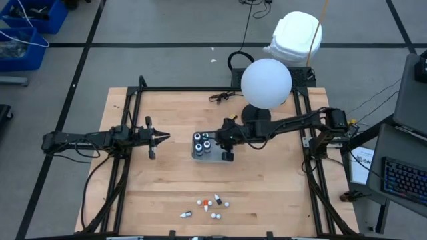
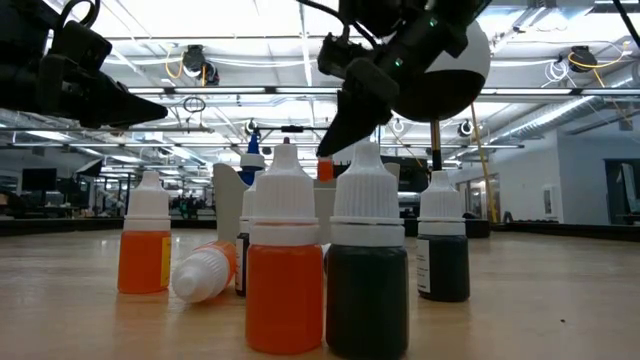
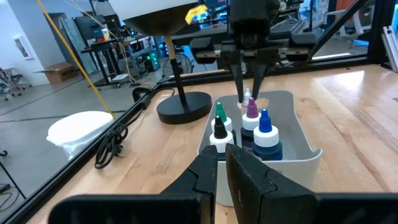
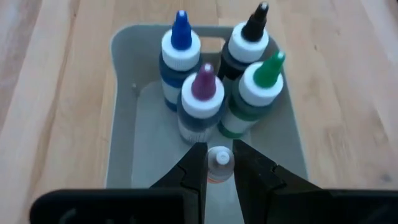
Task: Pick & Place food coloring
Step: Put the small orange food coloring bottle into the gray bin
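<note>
A grey tray (image 1: pixel 198 156) at the table's middle holds four dark bottles with white collars and blue (image 4: pixel 180 46), black (image 4: pixel 250 38), purple (image 4: pixel 202 99) and green (image 4: pixel 256 93) tips, all standing upright. My right gripper (image 4: pixel 220 177) reaches in over the tray's right end, shut on a tiny white-capped dropper bottle (image 4: pixel 220 160) with orange contents. Several more small food coloring bottles (image 1: pixel 210 203) are on the table near its front edge, most upright, three (image 2: pixel 205 272) lying on their sides. My left gripper (image 1: pixel 162 138) waits level to the left of the tray, shut and touching nothing. My right gripper pinches the tiny bottle between its two fingertips at the white cap (image 4: pixel 220 155). The fingers come slanting down from the table's right side. The bottle stays upright below them, over the tray's bare floor beside the purple-tipped bottle. Whether its base touches the floor I cannot tell.
A lamp with a white globe (image 1: pixel 265 83) stands on a black round base (image 3: pixel 183 106) just behind the tray, with a black cable (image 1: pixel 220 97) beside it. Black frame rails (image 1: pixel 127 133) run along the table's left and right sides. Bare wood lies between the tray and the loose bottles.
</note>
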You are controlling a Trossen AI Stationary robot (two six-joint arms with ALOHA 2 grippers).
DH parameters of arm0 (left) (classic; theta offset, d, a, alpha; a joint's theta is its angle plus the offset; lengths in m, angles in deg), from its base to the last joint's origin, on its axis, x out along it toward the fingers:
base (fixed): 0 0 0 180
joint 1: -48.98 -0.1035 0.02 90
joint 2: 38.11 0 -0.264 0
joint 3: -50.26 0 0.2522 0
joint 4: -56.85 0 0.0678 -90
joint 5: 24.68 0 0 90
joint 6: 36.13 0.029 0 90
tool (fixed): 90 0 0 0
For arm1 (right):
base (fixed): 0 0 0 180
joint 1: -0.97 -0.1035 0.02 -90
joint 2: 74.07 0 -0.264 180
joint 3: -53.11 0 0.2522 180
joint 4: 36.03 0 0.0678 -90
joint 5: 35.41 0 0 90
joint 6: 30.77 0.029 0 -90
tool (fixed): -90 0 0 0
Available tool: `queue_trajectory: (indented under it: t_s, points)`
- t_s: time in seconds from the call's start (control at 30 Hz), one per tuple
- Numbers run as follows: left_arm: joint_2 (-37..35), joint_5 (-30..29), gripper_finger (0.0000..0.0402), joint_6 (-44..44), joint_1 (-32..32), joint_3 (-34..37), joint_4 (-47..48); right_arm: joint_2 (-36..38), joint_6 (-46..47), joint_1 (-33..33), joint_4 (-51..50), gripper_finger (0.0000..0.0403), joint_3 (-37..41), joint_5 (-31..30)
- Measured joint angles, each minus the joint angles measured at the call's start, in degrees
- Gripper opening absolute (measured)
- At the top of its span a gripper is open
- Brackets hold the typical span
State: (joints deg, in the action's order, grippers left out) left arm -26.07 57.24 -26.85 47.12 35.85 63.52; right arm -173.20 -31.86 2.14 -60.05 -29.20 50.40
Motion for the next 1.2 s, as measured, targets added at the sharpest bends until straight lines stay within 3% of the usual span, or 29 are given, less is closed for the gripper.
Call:
queue_trajectory:
  t_s: [0.23,0.57,1.2]
  points:
    - [0.0,0.0,0.0042,-0.02,0.0,0.0,0.0,-0.32,1.51,0.15,4.46,0.005,4.49,-0.02]
    - [-0.02,-0.02,0.0042,0.71,-0.02,0.0,-0.24,-6.54,2.34,0.66,5.68,0.005,3.54,0.07]
    - [0.07,-0.02,0.0042,0.93,-0.01,0.0,-0.22,-6.75,7.84,0.74,5.97,0.005,4.03,-0.09]
